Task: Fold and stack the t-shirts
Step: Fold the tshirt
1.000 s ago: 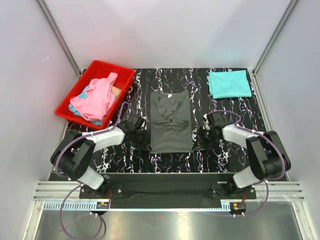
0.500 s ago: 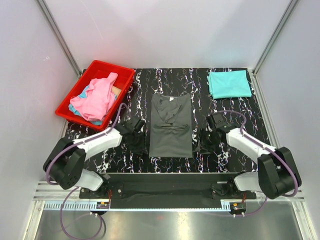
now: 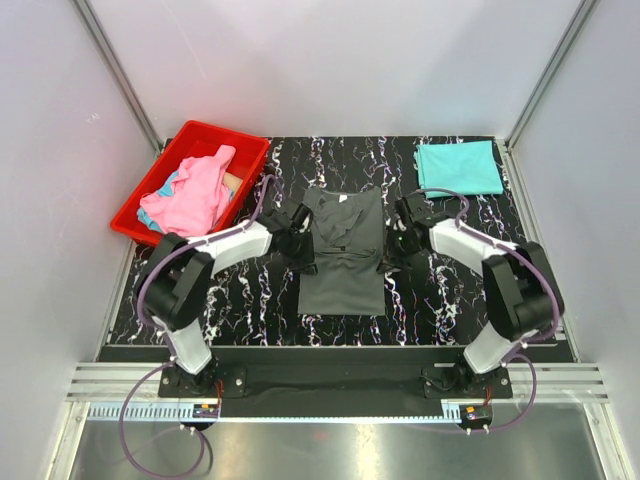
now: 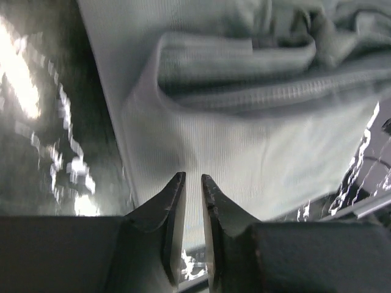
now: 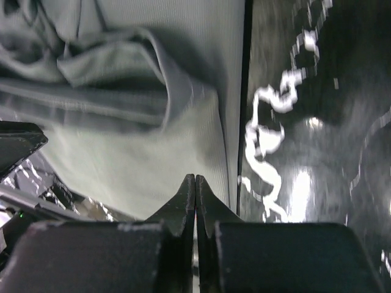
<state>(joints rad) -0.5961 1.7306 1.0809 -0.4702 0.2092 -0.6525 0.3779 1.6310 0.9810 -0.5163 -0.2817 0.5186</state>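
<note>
A dark charcoal grey t-shirt lies in a long narrow fold at the table's middle, with bunched folds across its centre. My left gripper hovers over the shirt's left edge. Its jaws stand a narrow gap apart with nothing between them. Over the shirt's right edge is my right gripper, with its jaws shut tip to tip and no cloth seen pinched. A folded teal t-shirt lies at the back right. A pink t-shirt and a light blue one sit crumpled in the red bin.
The red plastic bin stands at the back left corner of the black marbled table. White walls and metal frame posts close in the sides and back.
Both grippers have moved from the near part of the grey shirt's sides to the sides of its middle. The grey shirt has hardly shifted.
</note>
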